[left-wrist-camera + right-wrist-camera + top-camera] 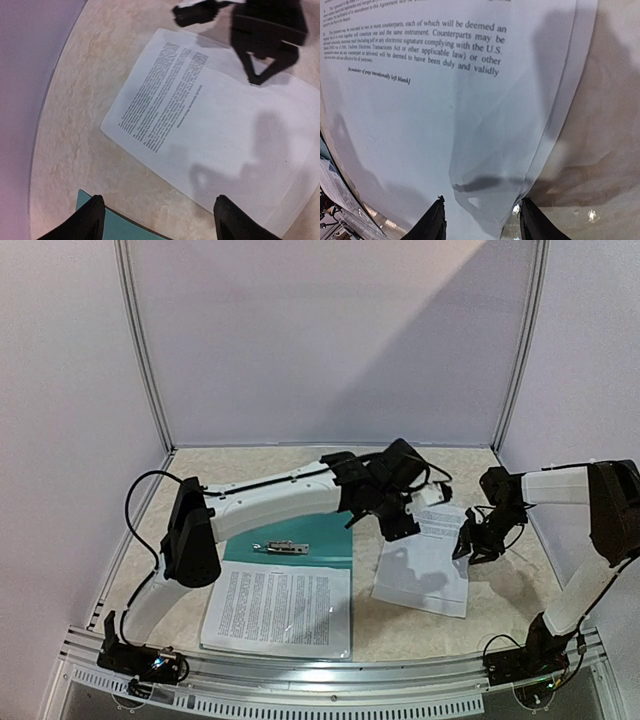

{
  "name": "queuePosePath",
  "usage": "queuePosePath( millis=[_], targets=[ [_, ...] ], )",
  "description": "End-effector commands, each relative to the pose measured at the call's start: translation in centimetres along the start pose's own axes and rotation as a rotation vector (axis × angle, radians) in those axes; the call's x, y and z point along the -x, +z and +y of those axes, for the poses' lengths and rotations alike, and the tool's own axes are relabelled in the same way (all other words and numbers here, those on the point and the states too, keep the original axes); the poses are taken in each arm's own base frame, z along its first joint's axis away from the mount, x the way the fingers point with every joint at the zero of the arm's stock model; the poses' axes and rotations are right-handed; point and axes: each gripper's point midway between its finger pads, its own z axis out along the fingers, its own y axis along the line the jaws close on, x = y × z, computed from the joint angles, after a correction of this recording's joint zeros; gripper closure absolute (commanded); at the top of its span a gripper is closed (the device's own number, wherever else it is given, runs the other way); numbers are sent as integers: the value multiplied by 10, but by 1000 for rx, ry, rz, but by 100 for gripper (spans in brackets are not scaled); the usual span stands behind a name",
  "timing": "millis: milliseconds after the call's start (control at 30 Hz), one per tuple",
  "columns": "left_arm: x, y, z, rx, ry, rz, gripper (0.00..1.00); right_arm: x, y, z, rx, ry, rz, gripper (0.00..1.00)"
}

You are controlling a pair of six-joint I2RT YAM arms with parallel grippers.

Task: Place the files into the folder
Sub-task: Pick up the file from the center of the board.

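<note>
The teal folder (318, 533) lies open left of centre, its silver clip (283, 546) showing; a corner of the folder shows in the left wrist view (112, 229). One printed sheet (280, 608) lies on the folder's near half. More files (425, 568) lie loose on the table to the right, also seen in the left wrist view (215, 130) and the right wrist view (435, 115). My left gripper (398, 528) (160, 220) is open and empty above their left edge. My right gripper (468, 548) (480, 225) is open, straddling the buckled right edge of the sheets.
The marbled table (250, 465) has a metal rail along its near edge (330, 672) and white walls at the back and sides. The right arm's gripper shows dark at the top of the left wrist view (270, 35).
</note>
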Motion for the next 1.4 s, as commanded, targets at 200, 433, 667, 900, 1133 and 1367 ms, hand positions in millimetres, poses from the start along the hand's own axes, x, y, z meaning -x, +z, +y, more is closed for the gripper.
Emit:
queuePosePath(
  millis=[200, 433, 667, 900, 1133, 1367],
  targets=[
    [-37, 31, 4, -240, -665, 72, 16, 100, -71, 5, -114, 12, -270, 43],
    [-55, 71, -29, -328, -762, 124, 18, 144, -41, -19, -111, 55, -234, 37],
    [-84, 101, -52, -340, -801, 205, 23, 156, -10, -10, 64, 50, -184, 36],
    [-93, 108, -59, -345, -822, 231, 25, 161, 2, -27, 148, 121, -195, 37],
    [-93, 112, -61, -352, -822, 230, 25, 159, 16, -15, 271, 119, -154, 38],
    [-93, 113, -62, -358, -817, 228, 26, 145, 18, 2, 396, 126, -117, 39]
  ],
)
